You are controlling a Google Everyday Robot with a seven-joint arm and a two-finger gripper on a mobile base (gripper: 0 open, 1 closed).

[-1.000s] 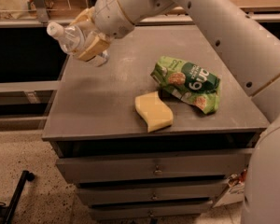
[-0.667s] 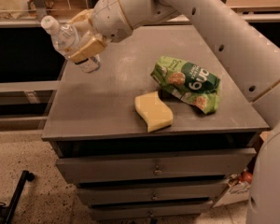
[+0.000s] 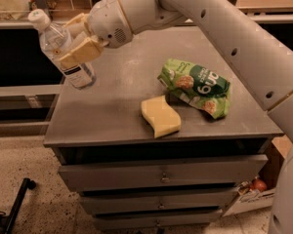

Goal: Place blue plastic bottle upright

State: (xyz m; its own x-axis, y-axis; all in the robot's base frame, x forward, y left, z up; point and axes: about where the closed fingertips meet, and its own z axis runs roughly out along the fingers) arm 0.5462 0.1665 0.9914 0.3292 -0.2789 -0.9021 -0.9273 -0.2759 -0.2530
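Note:
The blue plastic bottle (image 3: 59, 44) is clear with a white cap and a pale label. It is near upright, leaning a little to the left, at the far left corner of the grey cabinet top (image 3: 112, 111). Its base hangs above the surface. My gripper (image 3: 77, 38) is shut on the bottle's middle, with its tan fingers (image 3: 81, 52) on either side. The white arm reaches in from the upper right.
A green snack bag (image 3: 198, 87) lies on the right of the cabinet top. A yellow sponge (image 3: 160, 115) lies near the front edge. The cabinet has drawers (image 3: 161, 172) below. A dark shelf stands to the left, and a black object (image 3: 14, 204) lies on the floor.
The gripper has turned the bottle from steeply tilted toward upright, moved it a little left, and lowered its base toward the cabinet top's far left corner.

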